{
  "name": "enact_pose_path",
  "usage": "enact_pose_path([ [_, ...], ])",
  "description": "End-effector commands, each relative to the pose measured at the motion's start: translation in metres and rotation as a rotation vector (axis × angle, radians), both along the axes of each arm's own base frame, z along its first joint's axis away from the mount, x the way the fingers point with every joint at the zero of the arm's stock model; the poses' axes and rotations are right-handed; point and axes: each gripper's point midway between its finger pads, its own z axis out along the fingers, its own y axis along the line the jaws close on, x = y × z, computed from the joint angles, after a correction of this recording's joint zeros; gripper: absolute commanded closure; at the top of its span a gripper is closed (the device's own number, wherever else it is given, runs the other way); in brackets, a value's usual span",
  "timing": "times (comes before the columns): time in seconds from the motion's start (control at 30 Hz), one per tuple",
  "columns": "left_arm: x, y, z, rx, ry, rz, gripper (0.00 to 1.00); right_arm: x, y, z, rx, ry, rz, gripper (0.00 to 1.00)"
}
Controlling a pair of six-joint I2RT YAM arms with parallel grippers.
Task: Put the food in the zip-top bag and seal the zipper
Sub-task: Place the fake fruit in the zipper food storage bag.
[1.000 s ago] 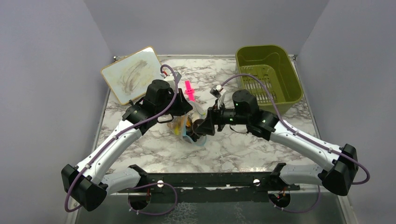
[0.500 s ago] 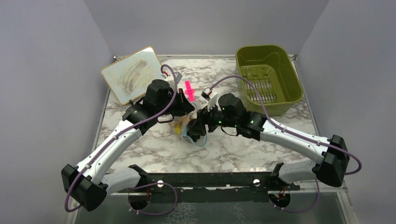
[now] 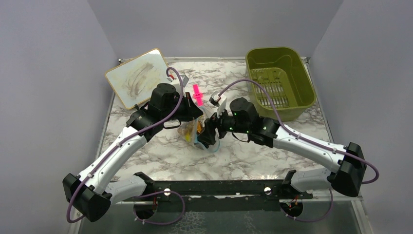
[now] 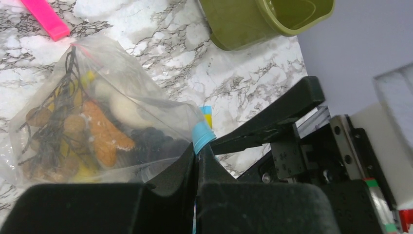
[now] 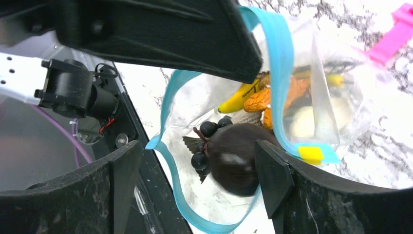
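The clear zip-top bag (image 3: 191, 130) hangs over the table's middle, its mouth toward the near edge. My left gripper (image 4: 197, 157) is shut on the blue zipper (image 4: 202, 135) at one end of the mouth. Through the plastic I see the food (image 4: 100, 134): an orange piece, yellow banana, white piece and dark grapes. My right gripper (image 5: 197, 156) stands open at the gaping mouth, a finger on each side. A dark round piece (image 5: 236, 161) and a grape bunch (image 5: 207, 131) lie just inside the zipper (image 5: 174, 180), free of the fingers. The banana (image 5: 238, 100) lies deeper.
A pink clip (image 3: 197, 94) lies on the marble just behind the bag. An olive-green bin (image 3: 280, 80) stands at the back right. A whiteboard (image 3: 138, 78) lies at the back left. Both arms meet over the table's middle.
My right arm has shifted slightly at the bag's mouth, and its jaws have opened wider, leaving the dark piece inside. My left gripper has kept its hold.
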Motion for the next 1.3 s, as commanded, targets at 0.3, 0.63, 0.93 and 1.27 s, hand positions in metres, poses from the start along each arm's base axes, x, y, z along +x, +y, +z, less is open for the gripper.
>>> enact_pose_path([
  [0.3,-0.002,-0.003,0.025,-0.045,-0.088,-0.037,1.00,-0.014,-0.025,0.053,-0.020,-0.288,0.148,0.23],
  [0.63,-0.011,-0.002,0.036,0.010,-0.250,-0.167,1.00,-0.040,-0.057,0.059,-0.054,-0.658,0.368,0.41],
  [0.93,-0.049,-0.018,0.054,-0.072,-0.298,-0.414,1.00,-0.046,-0.070,0.037,-0.115,-0.955,0.502,0.56],
  [1.27,-0.056,-0.017,0.048,-0.079,-0.289,-0.438,1.00,-0.026,-0.061,0.030,-0.117,-1.053,0.433,0.57],
])
